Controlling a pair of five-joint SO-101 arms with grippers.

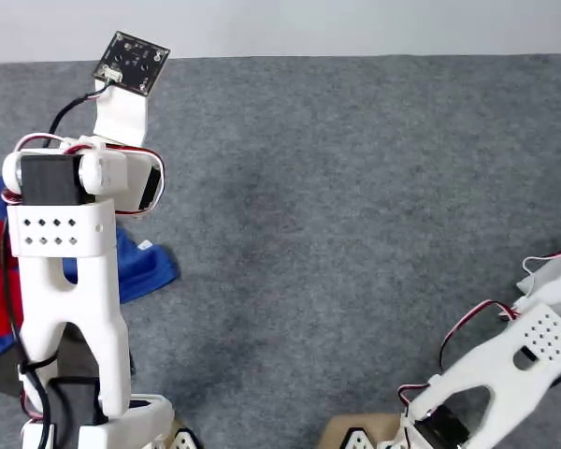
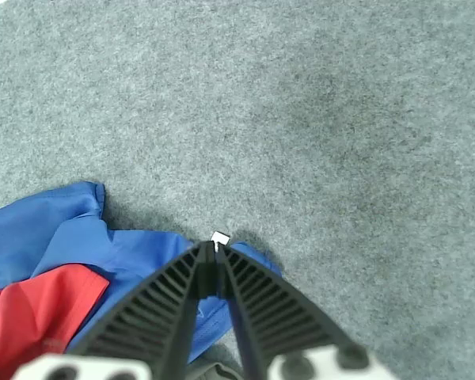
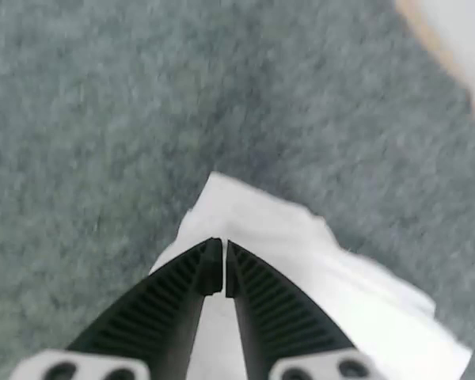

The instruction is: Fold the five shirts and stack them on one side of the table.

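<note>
- L arm (image 1: 61, 281): jaws pressed together, nothing seen between them, tips over edge of blue shirt (image 2: 142, 261), by its white tag (image 2: 219, 237).
- Red shirt (image 2: 32, 317) lies on the blue one, at left side of grey desk (image 1: 355, 234).
- R arm (image 1: 505, 365): jaws closed too, just above white shirt (image 3: 301, 261); can't tell if touching.
</note>
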